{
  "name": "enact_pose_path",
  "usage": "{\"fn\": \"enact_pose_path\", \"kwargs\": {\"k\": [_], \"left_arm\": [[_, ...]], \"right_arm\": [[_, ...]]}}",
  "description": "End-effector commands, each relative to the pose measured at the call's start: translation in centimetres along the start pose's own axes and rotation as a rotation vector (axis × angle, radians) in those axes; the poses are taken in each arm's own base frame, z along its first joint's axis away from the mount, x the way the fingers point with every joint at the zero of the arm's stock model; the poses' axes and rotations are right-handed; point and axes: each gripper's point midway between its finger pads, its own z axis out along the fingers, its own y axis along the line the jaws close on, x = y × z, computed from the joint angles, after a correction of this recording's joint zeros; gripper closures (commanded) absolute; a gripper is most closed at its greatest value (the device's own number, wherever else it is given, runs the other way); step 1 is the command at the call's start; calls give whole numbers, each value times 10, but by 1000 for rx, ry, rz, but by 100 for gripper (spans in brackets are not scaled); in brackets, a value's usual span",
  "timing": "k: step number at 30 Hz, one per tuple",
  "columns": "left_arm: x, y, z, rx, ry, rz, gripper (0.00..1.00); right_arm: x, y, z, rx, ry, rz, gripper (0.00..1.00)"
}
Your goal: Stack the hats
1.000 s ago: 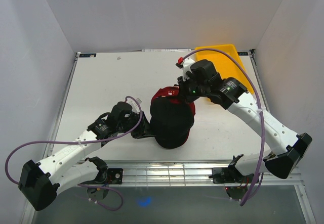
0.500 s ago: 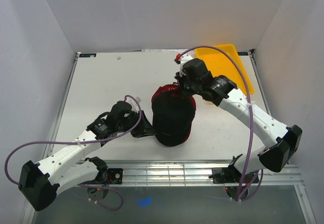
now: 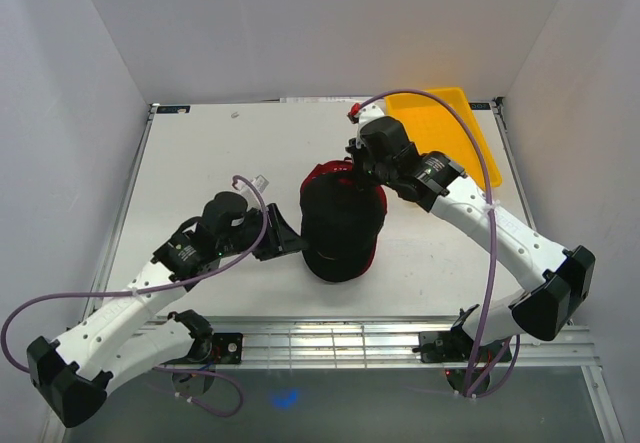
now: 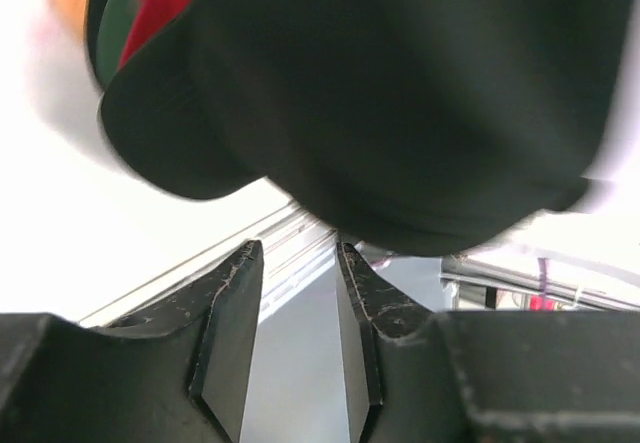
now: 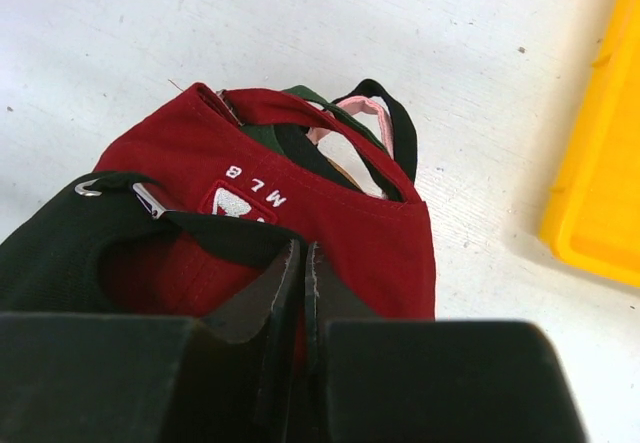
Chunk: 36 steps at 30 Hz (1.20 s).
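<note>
The black cap [image 3: 340,233] sits on top of the pile of hats at the table's middle, its brim toward the near edge. The red cap [image 3: 330,173] shows under its far side. In the right wrist view the red cap [image 5: 350,233] carries a pale logo, with the dark green cap [image 5: 272,135] and the pink cap [image 5: 365,113] nested under it. My right gripper [image 3: 358,168] [image 5: 302,248] is shut on the black cap's back strap [image 5: 200,231]. My left gripper [image 3: 290,235] [image 4: 295,253] is open and empty, just left of the black cap [image 4: 400,93].
A yellow tray [image 3: 445,123] [image 5: 600,163] lies at the back right, close behind the right wrist. The table's metal front rail [image 3: 340,328] runs just below the pile. White walls close in the table on three sides.
My left gripper has risen beside the black cap. My right gripper has moved slightly farther back with the black cap, which now covers more of the red one.
</note>
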Motion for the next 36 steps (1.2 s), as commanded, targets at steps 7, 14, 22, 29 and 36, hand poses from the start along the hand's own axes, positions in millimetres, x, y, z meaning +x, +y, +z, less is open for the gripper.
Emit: {"fn": "enact_pose_path", "kwargs": {"k": [7, 14, 22, 29, 36], "left_arm": [[-51, -66, -41, 146, -214, 174, 35], [-81, -86, -20, 153, -264, 292, 20], [-111, -49, 35, -61, -287, 304, 15], [-127, -24, 51, -188, -346, 243, 14], [-128, -25, 56, -194, -335, 238, 13]], "right_arm": [[7, -11, 6, 32, 8, -1, 91], [18, -12, 20, 9, 27, 41, 92], [36, -13, 35, -70, 40, 101, 92], [52, -11, 42, -118, 64, 120, 92], [72, -13, 56, -148, 121, 152, 92]]}}
